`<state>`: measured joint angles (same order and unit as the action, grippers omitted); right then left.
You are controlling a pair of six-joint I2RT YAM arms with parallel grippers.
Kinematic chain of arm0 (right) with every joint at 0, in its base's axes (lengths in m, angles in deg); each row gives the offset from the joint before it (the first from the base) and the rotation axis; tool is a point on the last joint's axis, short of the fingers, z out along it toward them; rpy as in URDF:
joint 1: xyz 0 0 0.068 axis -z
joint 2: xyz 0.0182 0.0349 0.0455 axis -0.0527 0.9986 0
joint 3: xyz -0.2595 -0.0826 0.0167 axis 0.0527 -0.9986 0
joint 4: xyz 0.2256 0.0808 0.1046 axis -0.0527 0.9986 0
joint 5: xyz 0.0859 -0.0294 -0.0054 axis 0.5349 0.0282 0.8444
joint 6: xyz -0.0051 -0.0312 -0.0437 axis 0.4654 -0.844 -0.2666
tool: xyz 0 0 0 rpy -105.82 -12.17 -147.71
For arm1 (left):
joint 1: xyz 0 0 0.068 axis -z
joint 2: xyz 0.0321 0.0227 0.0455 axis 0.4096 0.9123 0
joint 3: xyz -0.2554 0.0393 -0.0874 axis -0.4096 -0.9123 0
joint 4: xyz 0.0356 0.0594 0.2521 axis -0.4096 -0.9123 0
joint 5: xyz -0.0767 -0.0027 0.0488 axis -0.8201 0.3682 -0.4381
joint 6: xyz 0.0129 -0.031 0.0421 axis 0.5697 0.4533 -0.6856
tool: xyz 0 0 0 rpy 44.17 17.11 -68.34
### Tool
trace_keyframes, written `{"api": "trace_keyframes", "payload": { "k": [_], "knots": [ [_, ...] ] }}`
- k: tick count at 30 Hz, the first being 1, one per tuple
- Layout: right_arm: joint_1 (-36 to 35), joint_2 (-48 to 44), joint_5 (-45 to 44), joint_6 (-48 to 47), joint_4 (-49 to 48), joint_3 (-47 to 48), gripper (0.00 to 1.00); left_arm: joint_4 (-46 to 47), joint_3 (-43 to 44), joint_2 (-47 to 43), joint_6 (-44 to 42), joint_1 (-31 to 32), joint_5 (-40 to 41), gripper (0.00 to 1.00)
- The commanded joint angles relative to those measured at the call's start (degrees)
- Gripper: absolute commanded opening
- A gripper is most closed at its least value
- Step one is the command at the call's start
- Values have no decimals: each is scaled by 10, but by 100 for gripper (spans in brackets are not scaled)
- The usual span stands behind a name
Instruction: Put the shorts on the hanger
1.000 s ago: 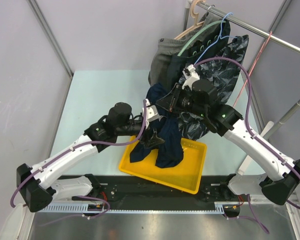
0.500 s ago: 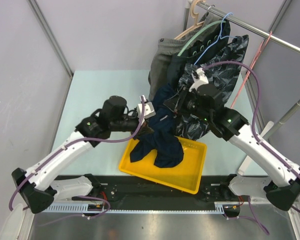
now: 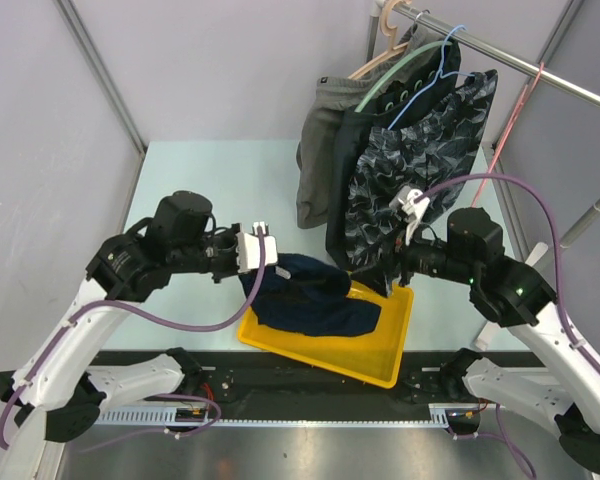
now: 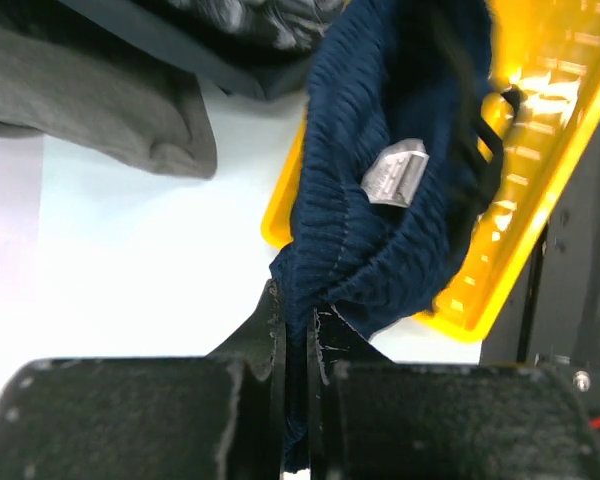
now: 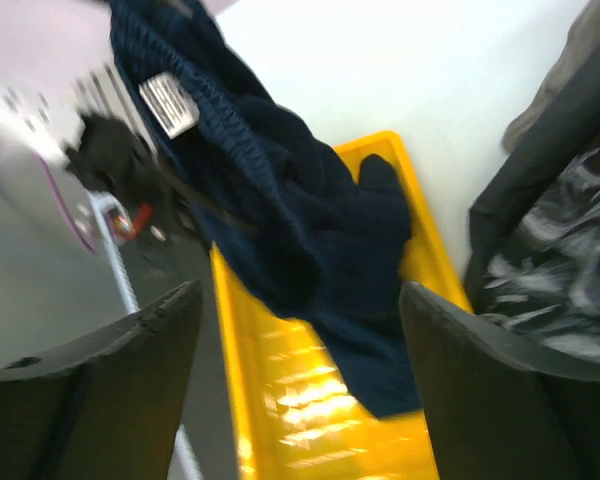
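Pinches the shorts [image 3: 310, 300] by a fold near the waistband in the left hand [image 3: 252, 268], clenched tight on the cloth, and lets the rest sag into the yellow tray [image 3: 380, 375] at the near edge of the tabletop [image 3: 200, 170], probably to keep one corner raised for a second grip. Holds the right hand [image 3: 398, 265] spread wide by the tray's far right corner, grasping nothing, just beside the patterned shorts [image 3: 420, 160]. Leaves the hanger [image 3: 517, 115] well apart, hooked bare on the rail [image 3: 580, 88] beyond the tabletop's far right corner. Shows only from above how separate shorts and hanger are. Gives only at the left wrist the fingers [image 4: 265, 335] nipping navy cloth below the white label [image 4: 393, 172]. Confirms at the right wrist the open gap, with the shorts untouched beyond it.
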<state>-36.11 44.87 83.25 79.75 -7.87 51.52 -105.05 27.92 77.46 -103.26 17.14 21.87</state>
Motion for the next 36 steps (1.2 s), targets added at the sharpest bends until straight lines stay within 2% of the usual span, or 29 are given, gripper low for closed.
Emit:
{"api": "trace_keyframes", "payload": {
  "k": [1, 5, 6, 11, 15, 20, 24, 27, 30, 34, 36],
  "knots": [
    [3, -10, 21, -188, 33, 2, 86, -32, 27, 5, -42, -3, -2, 1],
    [-5, 20, 33, -264, 48, 1, 93, -29, 26, 20, -30, -3, -22, 0],
    [-11, 27, 35, -274, 53, 0, 99, -25, 28, 23, -19, -5, -25, 0],
    [-69, 47, 24, -316, 32, -34, 100, -12, 52, 51, 28, -39, -64, 0],
    [-113, 19, 42, -330, -20, -99, 100, -6, 68, 71, 49, -59, -84, 0],
    [-153, -13, -10, -349, -113, -190, 100, 7, 80, 84, 65, -74, -102, 0],
    [-150, 21, -109, -320, -199, -213, 100, 13, 79, 84, 67, -75, -109, 0],
    [-135, 49, -137, -301, -255, -213, 100, 12, 77, 81, 68, -79, -114, 0],
    [-118, 60, -126, -283, -288, -212, 100, 13, 72, 77, 67, -82, -120, 0],
    [-111, 49, -128, -276, -330, -211, 89, 11, 60, 73, 66, -85, -121, 0],
    [-110, 37, -142, -266, -339, -203, 55, 7, 61, 71, 63, -86, -122, 1]
  ]
}}
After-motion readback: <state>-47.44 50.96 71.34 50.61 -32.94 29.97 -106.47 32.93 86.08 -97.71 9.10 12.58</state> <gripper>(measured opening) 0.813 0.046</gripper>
